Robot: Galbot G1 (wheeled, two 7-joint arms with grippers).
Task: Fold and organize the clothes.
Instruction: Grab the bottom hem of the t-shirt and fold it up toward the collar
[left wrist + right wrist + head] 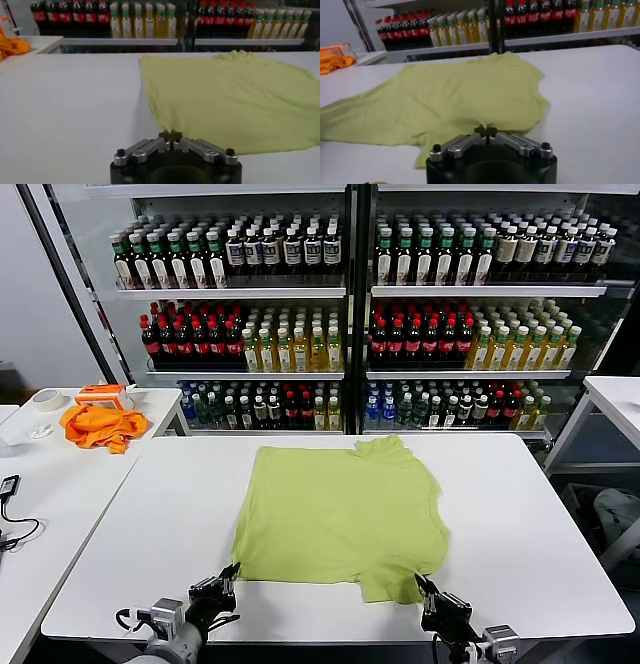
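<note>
T-shirt: lime yellow-green, spread flat near middle of white table, reaching toward near edge; plain side up, no print showing; looks not folded yet, one sleeve poking out at near right corner, sleeve bump at far edge
left gripper: at near edge of table, tips right at near left corner of T-shirt; in left wrist view fingers clenched together, tips meeting at cloth edge
left grip: probably pinching corner of hem, but cloth between tips not clearly visible, so contact only, hold unsure
right gripper: at near edge of table, tips at near right corner of T-shirt by the sleeve; in right wrist view fingers clenched, tips meeting on cloth edge
right grip: same doubt, looks like a pinch at the shoulder by the sleeve, not confirmed
why so placed: both grippers low and level at the two near corners, set to lift near edge slightly and pull T-shirt toward near edge of table
why T-shirt flat: smoothed out so fold line stays straight
risk: thin cotton may slip from pinch, or one corner trailing and skewing the T-shirt
orange cloth: bunched on side table at far left, not part of task
fridge shelves: bottles behind table, background only
</note>
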